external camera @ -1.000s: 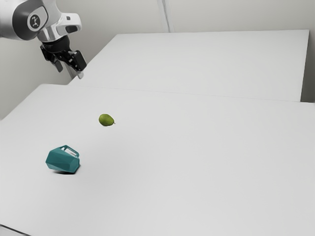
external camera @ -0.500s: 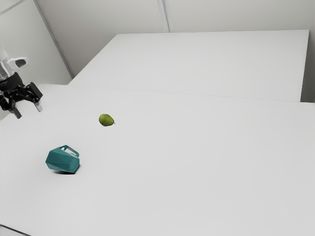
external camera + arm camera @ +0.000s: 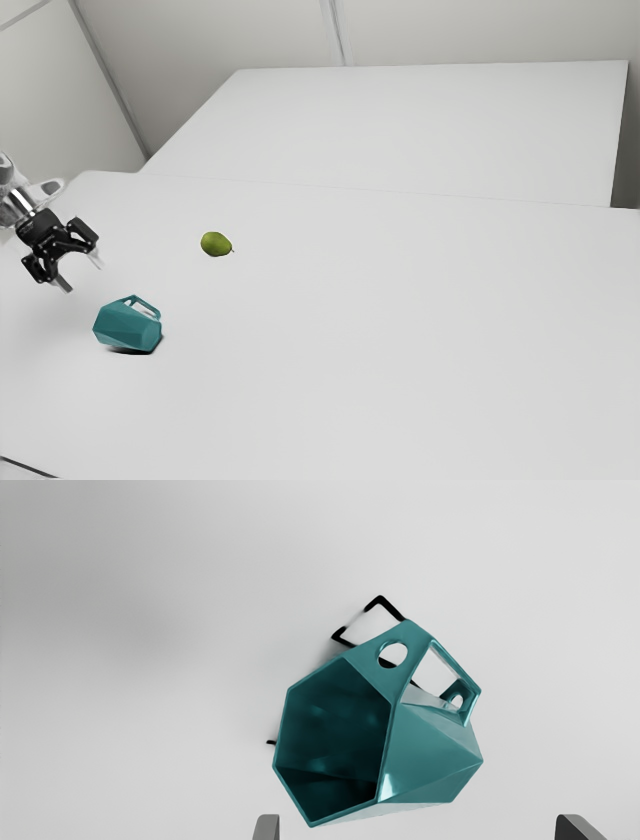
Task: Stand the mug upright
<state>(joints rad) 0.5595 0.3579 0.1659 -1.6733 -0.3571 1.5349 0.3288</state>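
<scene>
In the exterior view my gripper [image 3: 84, 277] hangs open above the table, up and to the exterior view's left of the teal mug [image 3: 128, 326]. The mug lies on its side on the table, its handle on the upper side. Seen from the hand, the same faceted mug [image 3: 430, 755] shows its dark open mouth and its angular handle with round holes. The fingertips of my gripper [image 3: 417, 827] stand wide apart, with nothing held between them.
A green pear [image 3: 215, 244] lies on the white table [image 3: 400, 330], farther back than the mug. Behind it stands another white surface [image 3: 420, 130], and pale walls close off the scene.
The arm first swung toward the exterior view's left and down, then lowered further and came closer to the mug. Mug and pear have stayed where they were.
</scene>
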